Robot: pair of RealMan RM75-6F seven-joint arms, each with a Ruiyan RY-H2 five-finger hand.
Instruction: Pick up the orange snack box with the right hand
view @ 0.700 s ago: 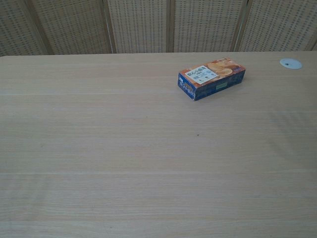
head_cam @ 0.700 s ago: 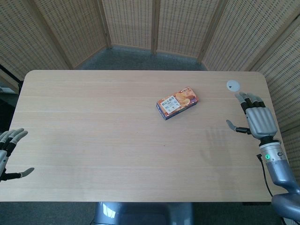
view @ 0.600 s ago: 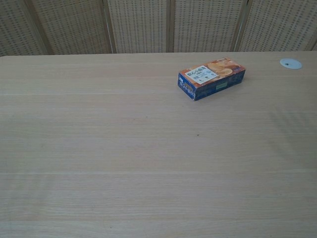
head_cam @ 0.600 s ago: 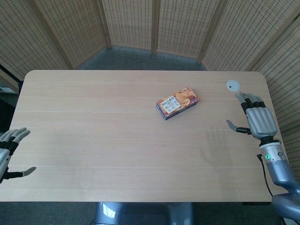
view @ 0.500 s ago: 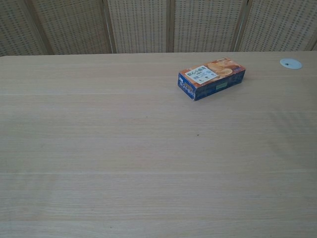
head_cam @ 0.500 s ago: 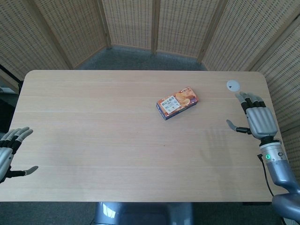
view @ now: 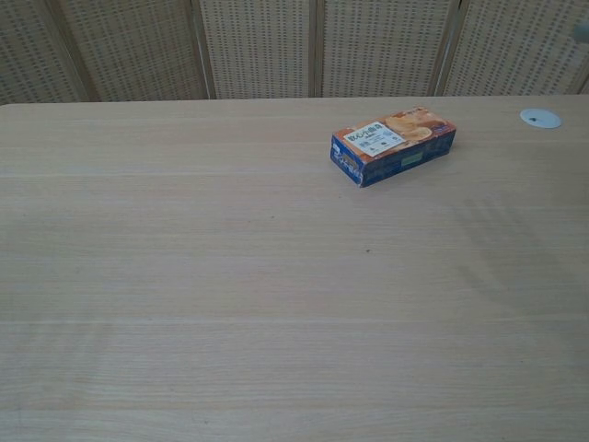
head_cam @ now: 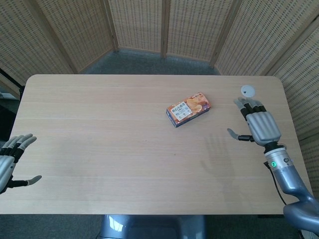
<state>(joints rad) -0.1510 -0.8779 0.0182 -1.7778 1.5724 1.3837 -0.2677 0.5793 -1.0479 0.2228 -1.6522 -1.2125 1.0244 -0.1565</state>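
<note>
Inspecting from the left edge across to the right:

Left hand (head_cam: pixel 11 160): hangs off the near-left corner of the table, fingers spread, holding nothing. It has no part in this step; you need not bring it in.

Table (head_cam: pixel 99 129): pale wood, flat, with folding wicker screens (head_cam: pixel 164 25) behind it.

Orange snack box (head_cam: pixel 188 109): lies flat on its broad face, right of the table's centre and toward the far side, turned at a slant so that one short end points to the near left. Nothing touches it. The chest view shows it (view: pixel 393 145) low and long, with blue side walls below the orange top.

Right hand (head_cam: pixel 258 124): over the right part of the table, released, fingers extended and apart, thumb out to the side, palm down. It is well apart from the box, to the box's right and a little nearer you. The chest view shows only a fingertip of it, at the top right edge.

White disc (head_cam: pixel 247 90): a small round mark just beyond the fingertips of the right hand; not part of the task.

Step in hand: the reach, in my judgement; no contact yet.

Advice: carry the open hand left and slightly away from you, turn the wrist to match the box's slant, and span the narrow width with thumb on one long wall and fingers on the other. Descend squarely; a glancing touch would likely slide so light a box.
</note>
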